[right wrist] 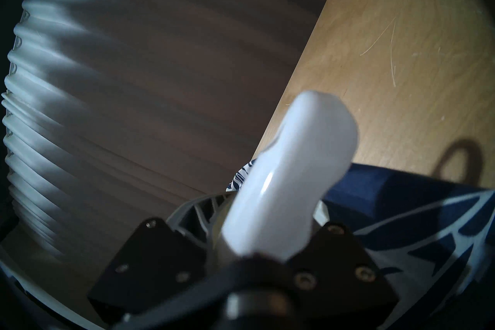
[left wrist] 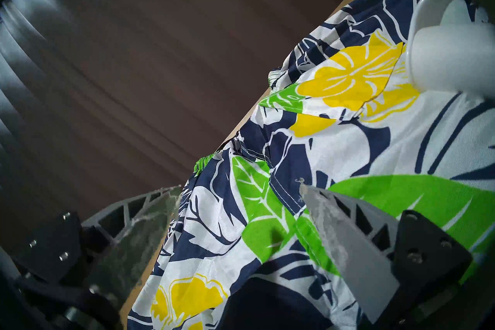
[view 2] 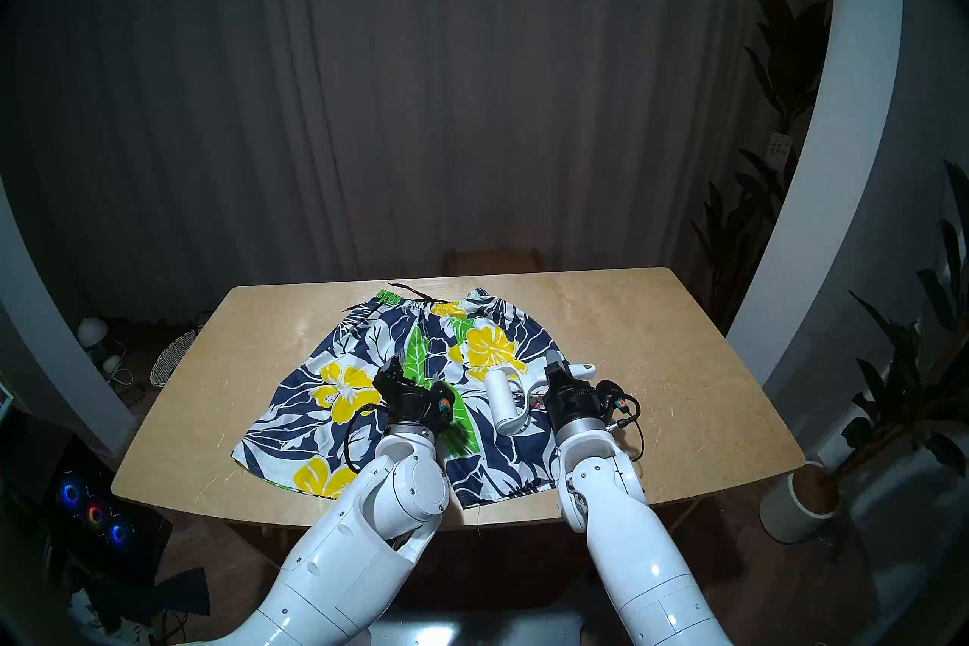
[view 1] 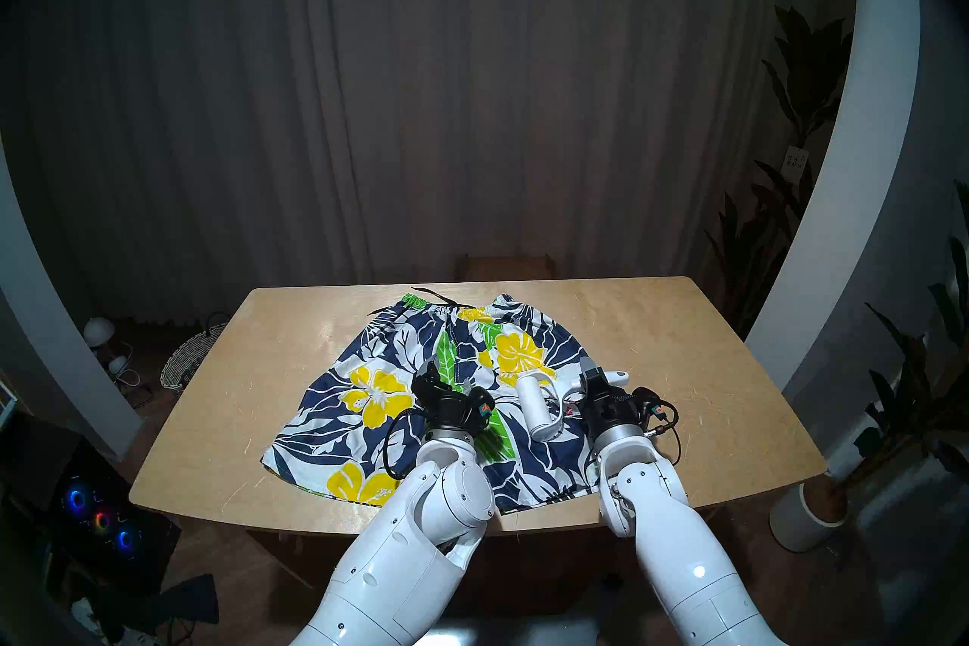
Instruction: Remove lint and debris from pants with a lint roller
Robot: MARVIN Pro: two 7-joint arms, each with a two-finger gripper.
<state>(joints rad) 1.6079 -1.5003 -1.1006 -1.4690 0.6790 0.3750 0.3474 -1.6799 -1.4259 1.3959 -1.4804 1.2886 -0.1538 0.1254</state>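
- Surface (view 1: pixel 708 367): light wood top with rounded corners, faint pale scratches across it, glare patch toward the far left.
- Shorts (view 1: pixel 377 424) lie flat, directly on the surface, spread over its middle; drawstring waistband at the far edge, leg hems at the near edge.
- Surface bare wood on both sides of the shorts.
- Black drawstring ends trail onto the wood at the far edge.

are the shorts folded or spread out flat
Spread out. The shorts lie open on the table, waistband at the far edge, both legs side by side toward the robot, no fold visible.
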